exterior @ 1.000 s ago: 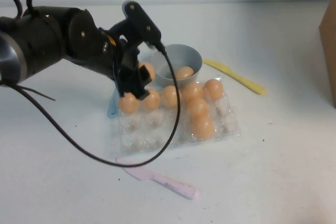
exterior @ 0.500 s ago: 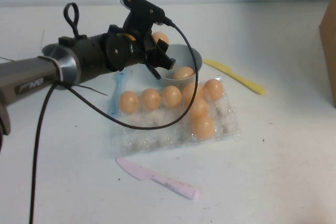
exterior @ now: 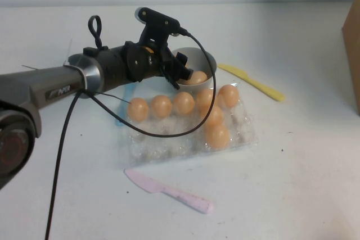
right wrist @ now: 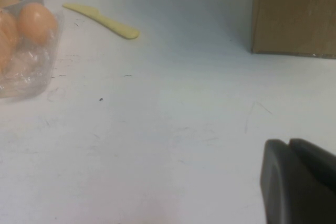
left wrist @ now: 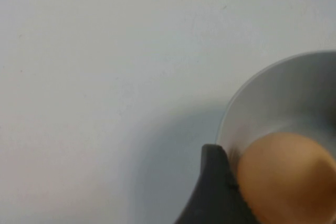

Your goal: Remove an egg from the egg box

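The clear plastic egg box lies mid-table with several orange-tan eggs in its far cups, such as one at its left end. My left gripper hangs over the near-left rim of the grey bowl. In the left wrist view it is opening around an egg, pressed against one dark finger, with the bowl right behind. Another egg lies in the bowl. My right gripper is shut and empty, low over bare table, out of the high view.
A yellow knife lies right of the bowl and a pink knife in front of the box. A blue utensil pokes out at the box's left edge. A cardboard box stands at the far right.
My left gripper has carried the egg it already held back and right to the bowl's rim. The right arm has not moved.
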Controlling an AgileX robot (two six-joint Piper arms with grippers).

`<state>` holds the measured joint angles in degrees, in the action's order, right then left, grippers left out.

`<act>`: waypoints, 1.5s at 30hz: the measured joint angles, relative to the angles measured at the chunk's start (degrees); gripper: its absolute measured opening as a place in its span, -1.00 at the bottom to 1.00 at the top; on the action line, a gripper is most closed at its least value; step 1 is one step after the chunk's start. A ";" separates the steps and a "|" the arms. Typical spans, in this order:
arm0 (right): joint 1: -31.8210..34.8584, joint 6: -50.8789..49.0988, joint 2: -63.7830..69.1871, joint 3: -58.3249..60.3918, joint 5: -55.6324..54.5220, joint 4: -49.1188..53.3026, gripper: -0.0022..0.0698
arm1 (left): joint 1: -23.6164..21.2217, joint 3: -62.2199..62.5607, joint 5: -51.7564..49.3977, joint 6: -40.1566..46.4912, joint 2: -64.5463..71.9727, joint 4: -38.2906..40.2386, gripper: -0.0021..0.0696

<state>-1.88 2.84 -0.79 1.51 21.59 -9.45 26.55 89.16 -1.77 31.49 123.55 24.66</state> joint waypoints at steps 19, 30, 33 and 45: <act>0.00 0.00 0.00 0.00 0.00 0.00 -0.99 | 1.11 -17.23 5.02 1.80 -26.49 -2.02 -0.79; 0.00 0.00 0.00 0.00 0.00 0.00 -0.99 | 1.11 -46.39 8.37 1.80 -62.00 -2.24 -0.95; 0.00 0.00 0.00 0.00 0.00 0.00 -0.99 | 1.11 -50.92 6.85 1.80 -71.42 -2.24 -0.95; 0.00 0.00 0.00 0.00 0.00 0.00 -0.99 | 1.11 -62.52 -0.84 1.92 -94.85 -2.38 -0.95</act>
<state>-1.88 2.84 -0.79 1.51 21.59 -9.45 27.66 26.64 -2.61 33.41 28.70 22.29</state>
